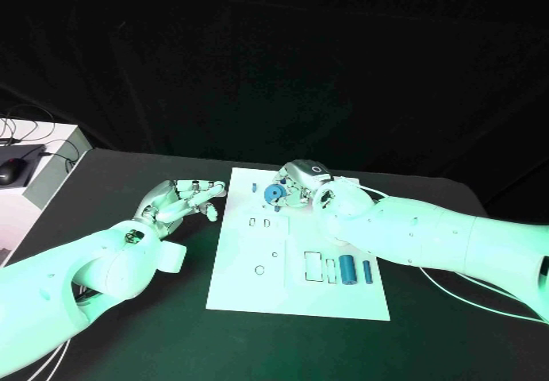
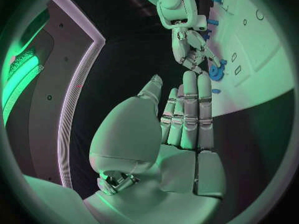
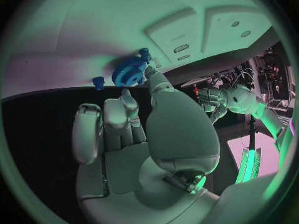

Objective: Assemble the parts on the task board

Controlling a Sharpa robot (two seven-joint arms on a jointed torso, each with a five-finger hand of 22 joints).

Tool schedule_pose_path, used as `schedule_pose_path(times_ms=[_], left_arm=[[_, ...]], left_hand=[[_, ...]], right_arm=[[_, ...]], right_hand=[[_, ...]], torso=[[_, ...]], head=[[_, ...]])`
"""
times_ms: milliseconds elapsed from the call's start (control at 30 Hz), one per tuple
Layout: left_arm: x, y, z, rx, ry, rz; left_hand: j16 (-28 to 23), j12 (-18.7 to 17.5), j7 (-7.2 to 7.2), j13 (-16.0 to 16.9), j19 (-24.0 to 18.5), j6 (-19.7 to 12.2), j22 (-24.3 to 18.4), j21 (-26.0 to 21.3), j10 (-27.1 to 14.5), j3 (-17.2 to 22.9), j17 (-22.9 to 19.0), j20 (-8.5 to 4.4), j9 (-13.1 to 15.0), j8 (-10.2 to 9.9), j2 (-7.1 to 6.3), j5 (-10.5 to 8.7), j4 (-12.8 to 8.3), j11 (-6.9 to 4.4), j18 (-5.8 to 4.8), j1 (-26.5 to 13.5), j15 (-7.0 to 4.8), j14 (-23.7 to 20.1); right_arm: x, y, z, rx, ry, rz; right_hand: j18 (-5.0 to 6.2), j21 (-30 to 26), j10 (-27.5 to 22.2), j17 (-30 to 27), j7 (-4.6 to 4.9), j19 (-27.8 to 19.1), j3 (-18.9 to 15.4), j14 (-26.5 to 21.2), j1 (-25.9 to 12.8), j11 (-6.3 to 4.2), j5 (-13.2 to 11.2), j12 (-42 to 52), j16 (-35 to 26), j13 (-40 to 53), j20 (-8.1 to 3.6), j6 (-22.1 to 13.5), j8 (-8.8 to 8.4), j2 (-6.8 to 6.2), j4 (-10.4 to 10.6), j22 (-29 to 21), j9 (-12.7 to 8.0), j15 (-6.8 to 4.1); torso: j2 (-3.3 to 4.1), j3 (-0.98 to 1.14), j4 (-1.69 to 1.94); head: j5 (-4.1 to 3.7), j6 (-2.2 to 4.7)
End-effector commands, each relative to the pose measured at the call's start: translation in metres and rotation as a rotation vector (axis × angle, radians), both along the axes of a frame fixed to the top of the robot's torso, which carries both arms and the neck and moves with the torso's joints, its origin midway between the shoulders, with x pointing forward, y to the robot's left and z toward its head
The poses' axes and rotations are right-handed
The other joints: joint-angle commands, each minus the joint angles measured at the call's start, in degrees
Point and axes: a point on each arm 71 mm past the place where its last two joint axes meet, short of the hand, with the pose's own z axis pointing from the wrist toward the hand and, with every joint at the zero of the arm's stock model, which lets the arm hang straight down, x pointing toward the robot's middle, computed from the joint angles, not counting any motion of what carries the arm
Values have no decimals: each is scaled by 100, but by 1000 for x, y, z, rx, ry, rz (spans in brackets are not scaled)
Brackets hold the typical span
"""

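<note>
The white task board [image 1: 286,294] lies in the middle of the black table. My right hand [image 1: 307,184] hovers over the board's far end and pinches a blue gear [image 1: 274,194] between thumb and fingertips; the right wrist view shows the gear [image 3: 129,71] just above the board [image 3: 93,30]. A small blue peg [image 1: 254,187] stands near the far left corner, close to the gear. Two long blue parts [image 1: 347,268] [image 1: 367,271] lie side by side near the board's right edge. My left hand [image 1: 183,199] stays beside the board's left edge with straight fingers, holding nothing.
A white box with a dark mouse [image 1: 14,171] stands at the table's far left. Cables [image 1: 458,295] trail across the table under my right arm. Small slots [image 1: 261,223] and holes [image 1: 259,270] dot the board's left half.
</note>
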Motion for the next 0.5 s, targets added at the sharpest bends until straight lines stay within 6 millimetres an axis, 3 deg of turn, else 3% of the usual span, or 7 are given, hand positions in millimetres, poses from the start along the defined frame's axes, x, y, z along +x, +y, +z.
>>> schedule_pose_path(times_ms=[33,267,500], left_arm=[[0,-2,0,-8,-2,-15],[0,-1,0,-8,-2,-14],[0,-1,0,-8,-3,-14]], left_hand=[[8,-7,-4,2,-37,-33,-5,33,-47,21,-6,-5,-4,-4,-12,-16,-12,-2,59,3,1,-43],[8,-7,-4,2,-37,-33,-5,33,-47,21,-6,-5,-4,-4,-12,-16,-12,-2,59,3,1,-43],[9,-8,0,2,-43,-33,-23,44,-48,19,-7,-3,-4,-5,-9,-16,-10,-1,58,-2,2,-47]], right_arm=[[0,0,-1,-21,8,0],[1,-1,-2,-25,10,-4],[1,0,-2,-27,13,-3]], right_hand=[[-32,18,-4,6,-27,517,16,4,70,-20,66,15,24,-6,30,42,-18,49,-81,1201,8,19],[-36,21,17,3,-43,517,103,5,128,-40,210,34,16,0,16,126,-17,208,-306,1202,6,3],[-45,28,45,5,-67,518,309,9,111,-75,339,44,0,25,-13,264,-21,505,-676,1204,-23,-23]], torso=[[-4,0,0],[-4,1,1],[-5,2,-1]], head=[[3,-14],[1,-20],[3,-17]])
